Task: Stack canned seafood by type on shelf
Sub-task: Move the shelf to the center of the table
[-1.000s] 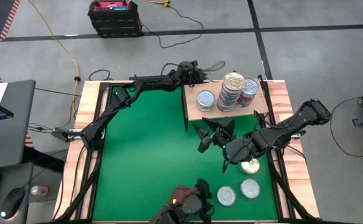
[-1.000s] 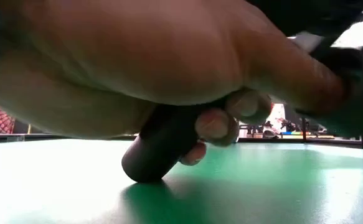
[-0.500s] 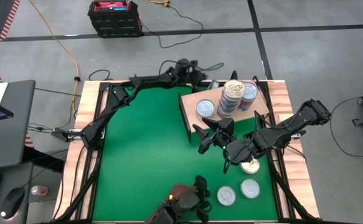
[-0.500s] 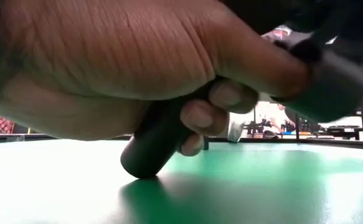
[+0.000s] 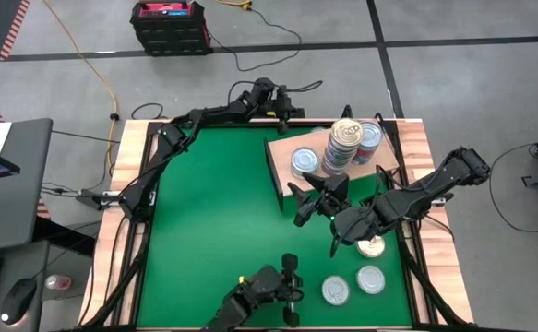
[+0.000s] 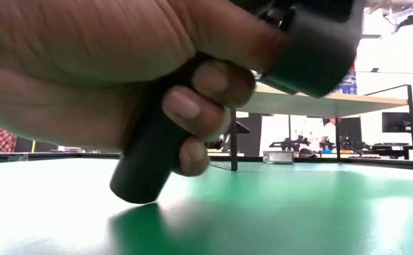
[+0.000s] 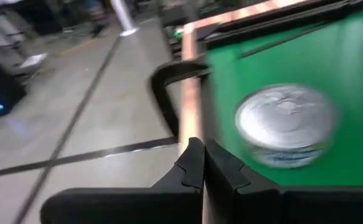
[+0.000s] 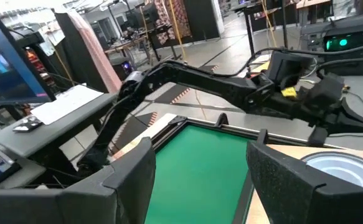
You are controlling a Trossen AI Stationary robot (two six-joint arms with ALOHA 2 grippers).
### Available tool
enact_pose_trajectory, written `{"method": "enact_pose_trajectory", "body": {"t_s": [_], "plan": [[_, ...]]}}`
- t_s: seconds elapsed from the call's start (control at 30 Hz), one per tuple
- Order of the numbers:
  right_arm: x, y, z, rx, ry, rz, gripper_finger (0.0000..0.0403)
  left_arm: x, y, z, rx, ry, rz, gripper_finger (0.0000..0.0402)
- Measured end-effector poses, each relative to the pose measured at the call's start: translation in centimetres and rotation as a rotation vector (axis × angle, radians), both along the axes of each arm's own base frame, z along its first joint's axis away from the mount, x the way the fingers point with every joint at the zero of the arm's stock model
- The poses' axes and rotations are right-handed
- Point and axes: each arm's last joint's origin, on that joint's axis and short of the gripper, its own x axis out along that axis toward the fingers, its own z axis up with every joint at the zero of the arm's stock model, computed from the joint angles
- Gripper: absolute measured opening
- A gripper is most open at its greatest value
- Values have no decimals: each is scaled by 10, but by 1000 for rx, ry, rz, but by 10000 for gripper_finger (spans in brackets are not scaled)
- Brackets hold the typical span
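Observation:
The shelf point(image 5: 282, 155), a light-wood board on thin black legs point(image 6: 312, 103), stands askew at the table's far right. It carries a single silver-lidded can point(image 5: 305, 161), a tall stack point(image 5: 344, 143) and a shorter stack point(image 5: 368, 136). My left gripper point(image 5: 276, 100) is shut and empty at the far edge, left of the shelf. In its wrist view the shut fingers point(image 7: 201, 163) point past a blue-sided can point(image 7: 286, 127) lying on the green mat. My right gripper point(image 5: 313, 198) hovers open just in front of the shelf, holding nothing point(image 8: 200, 180).
A gold-lidded can point(image 5: 372, 246) and two silver ones point(image 5: 335, 291) point(image 5: 370, 278) lie on the mat at the near right. A person's hand point(image 6: 121, 64) holding a dark cylinder point(image 6: 146, 166) reaches in at the near edge point(image 5: 264, 290), filling the low view.
The shelf has swung askew with its cans staying on it. My left gripper has stayed near the shelf's far left corner, turning and closing. The person's hand has slid left along the near edge.

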Motion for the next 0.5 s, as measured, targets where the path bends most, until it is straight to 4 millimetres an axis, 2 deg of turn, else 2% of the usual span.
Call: {"method": "enact_pose_trajectory", "body": {"t_s": [0.27,0.4,0.5], "plan": [[-7,-4,-7,-33,64,-63,276,-5,8,2,-16,12,118,1],[-17,-12,-34,66,134,-98,276,-9,3,-1,-89,87,81,1],[-27,-9,-47,105,160,-104,276,-25,13,15,-151,71,72,0]]}}
